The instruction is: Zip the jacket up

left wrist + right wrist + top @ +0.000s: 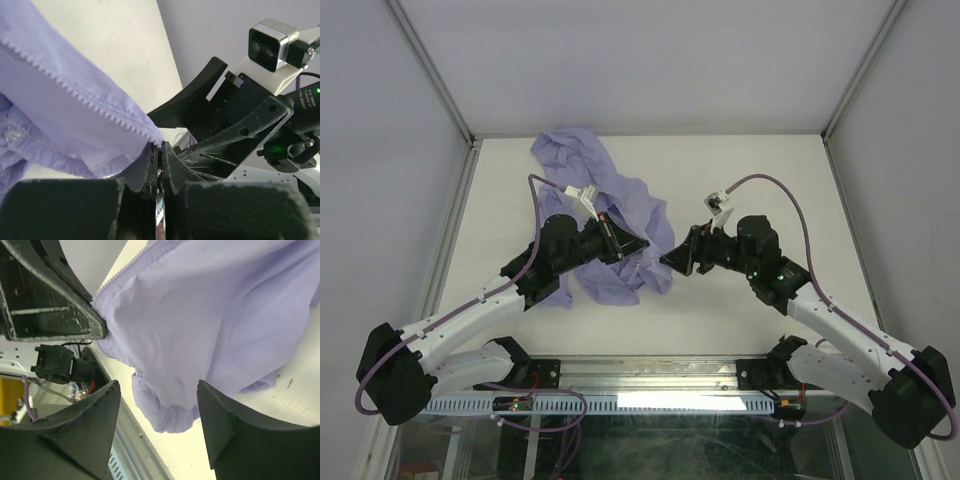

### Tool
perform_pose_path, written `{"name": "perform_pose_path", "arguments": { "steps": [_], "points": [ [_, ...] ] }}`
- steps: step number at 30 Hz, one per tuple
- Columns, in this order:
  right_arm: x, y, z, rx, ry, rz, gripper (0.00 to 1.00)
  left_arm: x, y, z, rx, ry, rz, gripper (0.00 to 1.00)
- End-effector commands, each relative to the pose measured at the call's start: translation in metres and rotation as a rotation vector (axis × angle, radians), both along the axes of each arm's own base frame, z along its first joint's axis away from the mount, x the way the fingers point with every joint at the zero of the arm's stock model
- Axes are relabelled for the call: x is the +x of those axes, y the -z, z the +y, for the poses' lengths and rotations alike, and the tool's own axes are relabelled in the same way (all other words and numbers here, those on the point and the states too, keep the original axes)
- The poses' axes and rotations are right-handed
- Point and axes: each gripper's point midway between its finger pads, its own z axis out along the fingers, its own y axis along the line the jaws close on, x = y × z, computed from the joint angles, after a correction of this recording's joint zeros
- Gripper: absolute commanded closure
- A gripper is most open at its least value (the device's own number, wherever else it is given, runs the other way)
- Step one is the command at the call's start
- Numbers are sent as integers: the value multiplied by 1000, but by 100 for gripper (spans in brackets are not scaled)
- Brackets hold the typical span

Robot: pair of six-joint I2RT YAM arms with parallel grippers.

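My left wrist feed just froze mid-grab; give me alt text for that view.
The left gripper is shut on the edge of the lavender jacket, where its zipper teeth end. The jacket drapes up and left over the white table; the open right gripper sits close on the right, its wrist camera above.

A white matte tabletop (770, 180) is seen, boxed in by pale grey panels: back wall (650, 60), left wall (370, 150), right wall (915, 150). Aluminium posts (433, 75) are set where the panels meet. A metal rail (650, 372) is run along the near edge, w/ a bright light strip (690, 402) reflected below it. Lighting is soft & even. A few dark specks (289, 382) are noted on the tabletop – right-wrist view only.
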Motion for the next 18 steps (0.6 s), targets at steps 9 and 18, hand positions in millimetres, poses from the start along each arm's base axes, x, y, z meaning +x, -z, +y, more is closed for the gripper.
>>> {"name": "perform_pose_path", "arguments": {
  "steps": [9, 18],
  "points": [
    [-27, -76, 1, 105, -170, -430, 31, 11, -57, -3, -60, -40, -55, 100],
    [-18, -63, 23, 113, -196, -449, 31, -3, -63, -14, -131, 48, -28, 100]
  ]
}}
